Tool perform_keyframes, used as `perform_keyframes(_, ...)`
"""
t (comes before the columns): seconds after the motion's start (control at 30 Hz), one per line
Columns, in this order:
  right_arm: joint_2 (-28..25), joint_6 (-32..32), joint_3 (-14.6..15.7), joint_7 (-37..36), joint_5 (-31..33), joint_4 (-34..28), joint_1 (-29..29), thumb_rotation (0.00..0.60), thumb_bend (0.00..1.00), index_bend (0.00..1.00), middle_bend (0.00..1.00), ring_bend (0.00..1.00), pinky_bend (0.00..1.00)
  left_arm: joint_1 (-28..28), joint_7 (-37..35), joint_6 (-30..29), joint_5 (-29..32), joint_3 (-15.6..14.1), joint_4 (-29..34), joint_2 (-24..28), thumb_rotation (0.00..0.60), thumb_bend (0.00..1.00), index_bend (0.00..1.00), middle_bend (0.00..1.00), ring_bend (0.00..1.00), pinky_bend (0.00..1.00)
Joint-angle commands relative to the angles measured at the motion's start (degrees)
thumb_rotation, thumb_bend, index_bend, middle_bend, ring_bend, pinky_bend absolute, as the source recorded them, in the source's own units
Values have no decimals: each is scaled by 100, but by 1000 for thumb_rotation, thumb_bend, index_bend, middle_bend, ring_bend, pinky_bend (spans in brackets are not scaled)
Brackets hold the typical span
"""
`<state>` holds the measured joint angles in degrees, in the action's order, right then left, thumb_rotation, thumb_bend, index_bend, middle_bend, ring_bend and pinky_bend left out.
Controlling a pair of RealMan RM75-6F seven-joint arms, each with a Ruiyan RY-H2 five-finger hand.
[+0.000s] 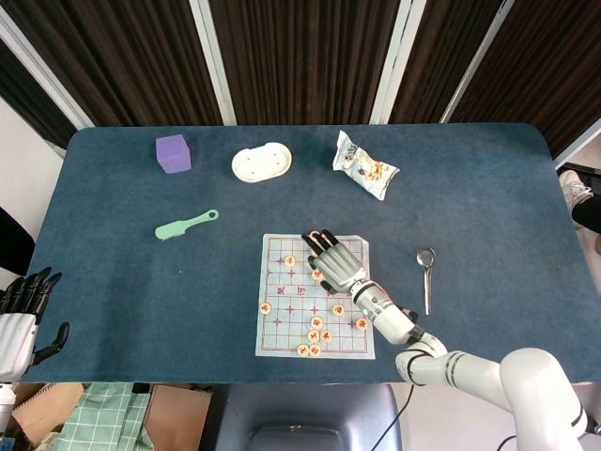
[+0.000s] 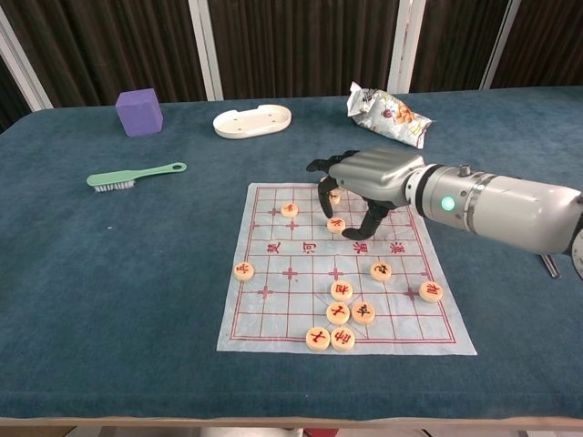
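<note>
The right hand (image 2: pixel 369 177) hangs over the far half of the paper Chinese chess board (image 2: pixel 301 273), fingers (image 2: pixel 325 193) spread and curled downward, tips around a round chess piece (image 2: pixel 336 224) lying on the board; whether they touch it I cannot tell, and nothing is gripped. More pieces sit nearer the front edge of the board (image 1: pixel 315 299). The left hand (image 1: pixel 21 315) rests off the near left corner of the blue counter (image 1: pixel 113 282), fingers apart, holding nothing. Farther back lie a green brush (image 2: pixel 135 175), a purple block (image 2: pixel 138 111), a white dish (image 2: pixel 252 119) and a snack bag (image 2: pixel 387 111); a metal spoon (image 1: pixel 427 277) lies right of the board.
</note>
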<state>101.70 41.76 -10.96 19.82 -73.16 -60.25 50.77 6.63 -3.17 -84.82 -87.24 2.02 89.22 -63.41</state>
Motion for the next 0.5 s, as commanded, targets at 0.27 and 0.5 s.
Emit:
perform_keyframes(0.27, 134, 74, 8, 66, 128, 143, 68, 600, 470, 578, 9, 0, 0, 1, -9, 20, 14, 1, -4, 6, 600, 420, 0, 0, 0, 25)
perform_keyframes(0.5, 153, 105, 11, 141, 229, 146, 87, 600, 477, 617, 28, 0, 0, -8, -22, 7, 9, 0, 6, 19, 600, 421, 0, 0, 0, 25)
